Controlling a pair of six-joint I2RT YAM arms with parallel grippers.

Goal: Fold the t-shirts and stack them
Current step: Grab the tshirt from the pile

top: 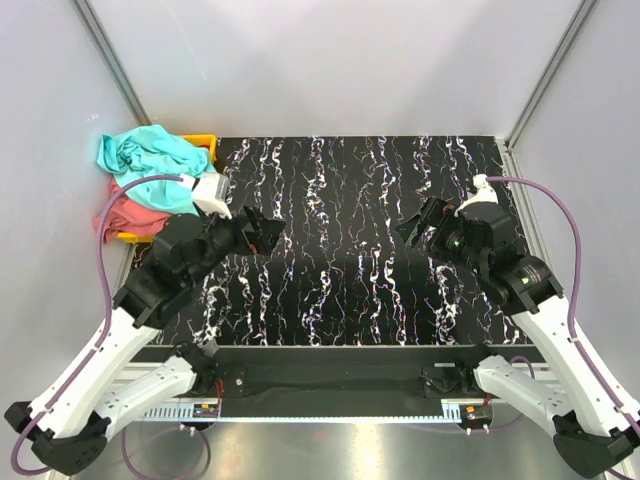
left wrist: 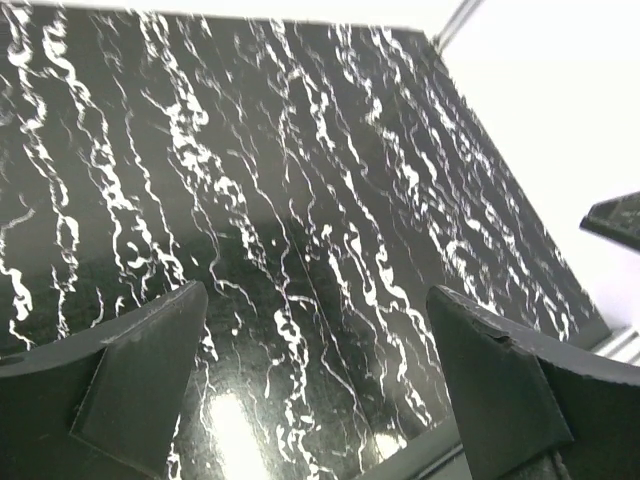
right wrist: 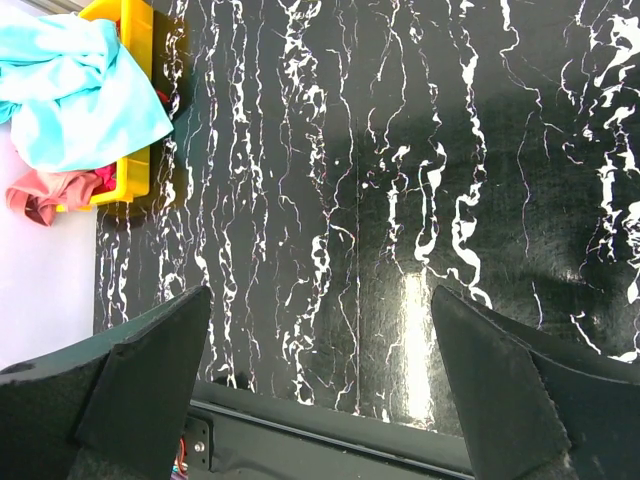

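Observation:
A turquoise-teal t-shirt [top: 145, 160] lies crumpled on top of a yellow bin at the table's far left; it also shows in the right wrist view [right wrist: 75, 90]. A salmon pink t-shirt [top: 125, 215] hangs out of the bin below it, also in the right wrist view [right wrist: 45, 192], with a bit of magenta cloth [right wrist: 104, 178] beside it. The red t-shirt is hidden. My left gripper [top: 265, 230] is open and empty over the mat, right of the bin. My right gripper [top: 415, 225] is open and empty over the mat's right part.
The yellow plastic bin [top: 203, 143] stands at the far left edge of the black marbled mat [top: 350, 270]. White walls with metal posts close in the back and sides. A black bar runs along the table's near edge [top: 330, 375].

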